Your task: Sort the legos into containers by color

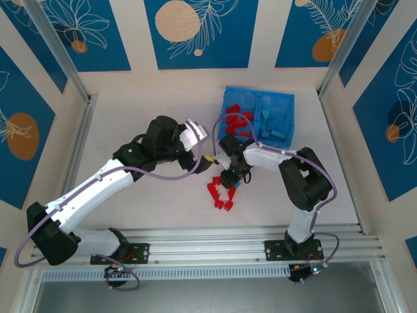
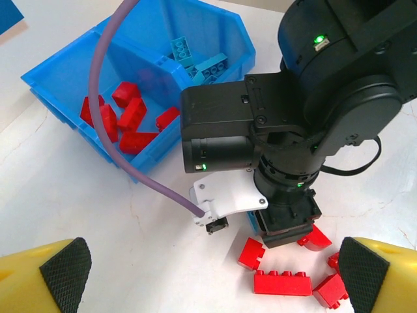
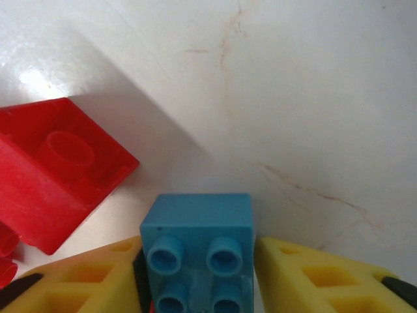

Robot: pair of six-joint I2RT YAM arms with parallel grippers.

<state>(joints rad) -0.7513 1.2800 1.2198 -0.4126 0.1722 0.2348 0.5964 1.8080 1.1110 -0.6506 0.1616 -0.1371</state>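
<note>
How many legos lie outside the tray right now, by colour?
red legos, loose on the table: about 5, more may be hidden
light blue lego, between the fingers of the right end effector: 1
Total: about 6

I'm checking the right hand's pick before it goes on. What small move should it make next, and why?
Probably a short, straight lift. The right hand has its fingers against both sides of the blue brick, so the grip looks set. A red brick lies close beside it; rising first should avoid nudging it before heading for the tray.
</note>
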